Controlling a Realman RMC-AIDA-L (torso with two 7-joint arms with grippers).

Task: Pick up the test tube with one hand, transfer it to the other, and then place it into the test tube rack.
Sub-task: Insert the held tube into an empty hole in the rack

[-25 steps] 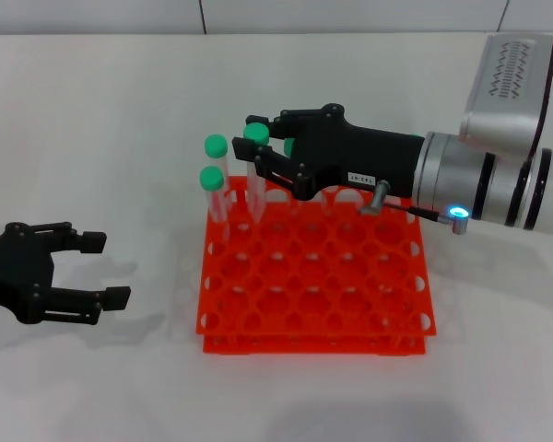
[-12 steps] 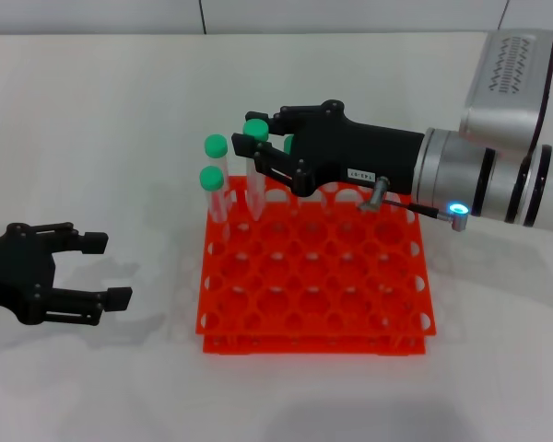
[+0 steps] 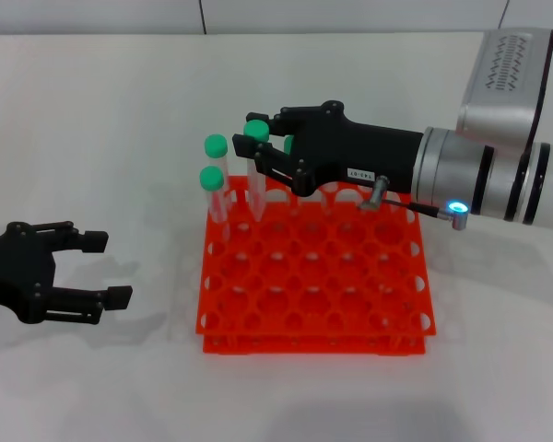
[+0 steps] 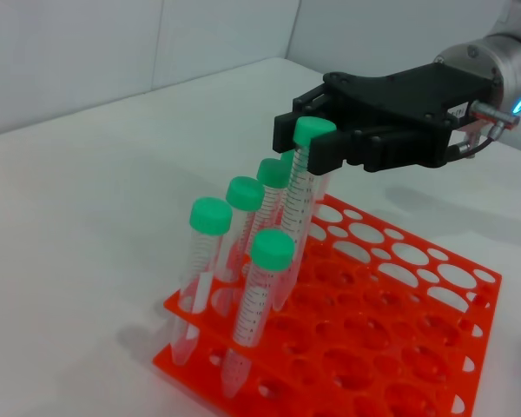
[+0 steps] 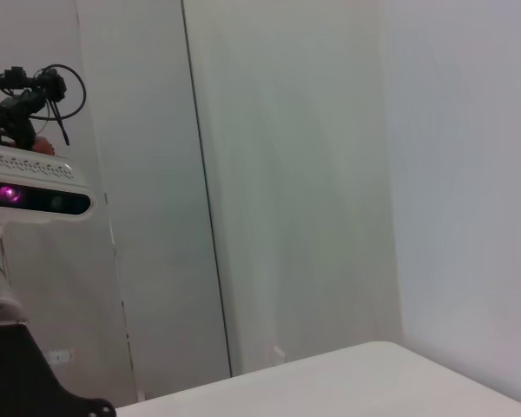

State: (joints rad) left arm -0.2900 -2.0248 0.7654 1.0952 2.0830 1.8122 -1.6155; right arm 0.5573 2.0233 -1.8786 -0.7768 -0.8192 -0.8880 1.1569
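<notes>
Barely moved: right hand (image 3: 269, 150) clenched on test tube (image 4: 300, 208), seating it in rack (image 3: 313, 276); left hand (image 3: 78, 269) released, idle above counter (image 3: 120, 138).

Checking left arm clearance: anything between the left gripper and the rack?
Nothing: in the head view only bare white table separates the open left gripper from the test tube rack.

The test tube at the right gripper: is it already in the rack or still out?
In, partly. The test tube leans, its lower end inside a hole of the test tube rack, while the right gripper fingers grip it below the cap.
</notes>
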